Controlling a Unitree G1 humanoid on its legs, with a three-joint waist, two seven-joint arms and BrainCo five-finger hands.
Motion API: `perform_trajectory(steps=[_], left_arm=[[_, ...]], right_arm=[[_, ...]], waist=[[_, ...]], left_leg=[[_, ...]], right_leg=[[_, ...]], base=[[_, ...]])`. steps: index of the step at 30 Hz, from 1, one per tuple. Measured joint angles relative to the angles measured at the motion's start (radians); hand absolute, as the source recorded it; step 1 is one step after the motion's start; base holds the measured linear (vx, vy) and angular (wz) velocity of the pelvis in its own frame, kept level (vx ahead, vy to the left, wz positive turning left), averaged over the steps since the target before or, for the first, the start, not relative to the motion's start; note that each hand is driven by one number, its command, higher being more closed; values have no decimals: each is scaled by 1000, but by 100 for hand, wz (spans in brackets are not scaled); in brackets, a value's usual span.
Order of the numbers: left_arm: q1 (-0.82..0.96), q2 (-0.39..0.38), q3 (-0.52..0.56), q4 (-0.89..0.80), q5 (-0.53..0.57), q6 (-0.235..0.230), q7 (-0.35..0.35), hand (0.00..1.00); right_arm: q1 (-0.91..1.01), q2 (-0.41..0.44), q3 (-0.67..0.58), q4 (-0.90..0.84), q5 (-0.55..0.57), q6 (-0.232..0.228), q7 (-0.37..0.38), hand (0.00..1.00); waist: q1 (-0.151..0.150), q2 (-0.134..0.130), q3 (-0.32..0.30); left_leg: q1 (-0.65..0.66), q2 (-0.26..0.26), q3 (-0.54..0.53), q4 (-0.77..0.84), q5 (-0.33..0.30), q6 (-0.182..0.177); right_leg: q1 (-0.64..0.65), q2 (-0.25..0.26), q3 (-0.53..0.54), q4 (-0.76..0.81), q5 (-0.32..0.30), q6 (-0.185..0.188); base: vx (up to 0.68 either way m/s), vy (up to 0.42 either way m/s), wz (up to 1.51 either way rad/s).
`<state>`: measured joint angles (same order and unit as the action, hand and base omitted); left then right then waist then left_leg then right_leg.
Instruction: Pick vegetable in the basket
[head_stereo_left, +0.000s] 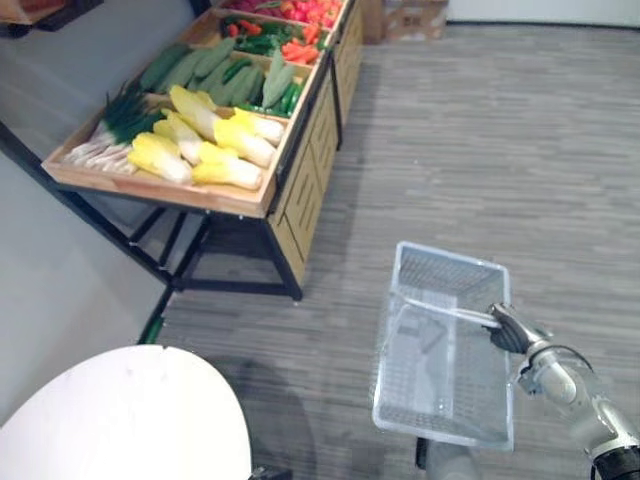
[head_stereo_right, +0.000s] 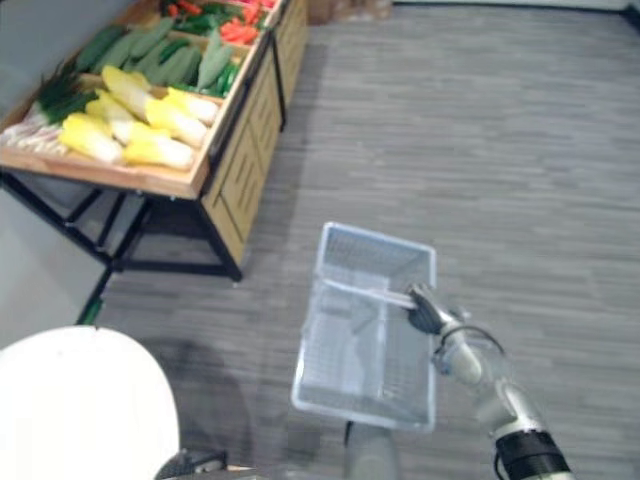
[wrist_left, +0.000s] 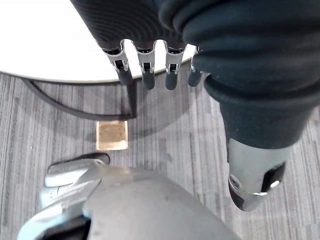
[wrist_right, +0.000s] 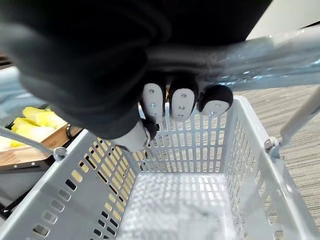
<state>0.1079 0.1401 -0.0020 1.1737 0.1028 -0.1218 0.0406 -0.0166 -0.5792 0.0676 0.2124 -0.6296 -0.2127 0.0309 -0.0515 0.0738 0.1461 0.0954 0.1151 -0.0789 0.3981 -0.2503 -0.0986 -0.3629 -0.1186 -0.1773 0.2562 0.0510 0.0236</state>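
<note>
So the pale grey perforated plastic basket (head_stereo_left: 443, 253) hangs over the floor, off to the right of the wooden produce stand (head_stereo_left: 300, 190) and nearer the robot. The right hand (head_stereo_left: 507, 330) has its fingers curled tight round the basket's thin grey handle (head_stereo_left: 440, 311). The vegetables lie up on that stand (yellow-and-white cabbages (head_stereo_left: 215, 140) in its nearest tray, long green cucumbers (head_stereo_left: 215, 70) one tray back), well apart from the basket. The left hand (wrist_left: 145, 62) hangs with fingers straight and relaxed, holding nothing, by the round white table (head_stereo_left: 130, 420) on the robot's side of the stand.
</note>
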Motion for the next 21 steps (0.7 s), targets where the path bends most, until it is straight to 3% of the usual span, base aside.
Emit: perform_trajectory(steps=[1, 3, 4, 5, 8, 10, 12, 14, 16, 19, 20, 21], left_arm=[[0, -7, 3, -1, -1, 0, -1, 0], [2, -10, 8, -6, -3, -2, 4, 0], [5, -9, 8, -11, -3, -3, 5, 0], [8, -9, 6, -20, -5, -6, 11, 0], [8, -9, 7, -41, -18, -13, 22, 0], [9, -10, 8, -42, -21, -25, 25, 0], [21, -13, 9, -41, -20, -26, 28, 0], [38, -16, 11, -40, -20, -22, 29, 0], [59, -30, 39, -38, -20, -21, 29, 0], [69, -46, 65, -30, -9, -22, 29, 0], [76, -50, 76, -21, -7, -21, 29, 0], [79, -51, 84, -20, -4, -20, 29, 0]], right_arm=[[2, -1, -14, 0, 0, 3, 0, 100], [1, -14, -25, -1, 1, 17, -4, 100], [3, -18, -25, -1, 1, 18, -5, 100], [6, -29, -28, -1, 2, 23, -14, 100], [7, -31, -30, -1, 3, 34, -33, 100], [7, -32, -30, -1, 3, 37, -37, 100], [6, -31, -27, 3, 4, 37, -39, 100], [7, -30, -17, 4, 4, 32, -44, 100], [7, -28, 0, 8, 4, 29, -46, 100], [10, -29, 32, 39, 3, 30, -45, 100], [13, -21, 48, 57, 3, 30, -44, 100], [13, -17, 61, 63, 2, 30, -43, 100]], waist=[[-3, 1, 0], [1, -2, 1], [3, -7, 4], [2, -11, 8], [14, -10, 7], [33, -6, 9], [58, -5, 11], [62, -4, 11], [61, 6, 15], [59, 33, 23], [63, 38, 22], [67, 35, 21]], left_leg=[[-28, -5, -17, 87, 79, -9], [-91, -26, -26, 267, 350, -56], [-105, -30, -23, 310, 432, -73], [-158, -21, -2, 443, 408, -71], [-262, -25, 33, 562, 296, -31], [-352, -43, 41, 536, 212, 15], [-407, -74, 61, 330, 157, 24], [-400, -91, 73, 82, 164, 31], [-375, -87, 67, -266, 222, 43], [-381, -42, 82, -348, 234, 38], [-364, -24, 122, -329, 322, 23], [-353, -32, 137, -310, 356, 31]], right_leg=[[28, 3, -12, 13, -30, -17], [115, -5, -20, 22, -88, -33], [145, -12, -19, 17, -105, -36], [196, -16, -25, -6, -130, -37], [275, -13, -30, -46, -160, -55], [332, 6, -31, -86, -178, -59], [376, 16, -27, -108, -193, -55], [398, 16, -23, -114, -210, -43], [424, 18, -5, -116, -242, -15], [483, 27, 7, -117, -290, 34], [528, 23, 23, -127, -311, 59], [549, 7, 31, -138, -321, 53]], base=[[444, -311, -1], [463, -293, 0], [425, -223, 8], [266, -129, 9], [286, -140, 3], [198, -54, 0], [221, 30, -19], [205, 73, -19], [307, 133, -20], [420, 233, -15], [447, 276, -24], [453, 278, -44]])
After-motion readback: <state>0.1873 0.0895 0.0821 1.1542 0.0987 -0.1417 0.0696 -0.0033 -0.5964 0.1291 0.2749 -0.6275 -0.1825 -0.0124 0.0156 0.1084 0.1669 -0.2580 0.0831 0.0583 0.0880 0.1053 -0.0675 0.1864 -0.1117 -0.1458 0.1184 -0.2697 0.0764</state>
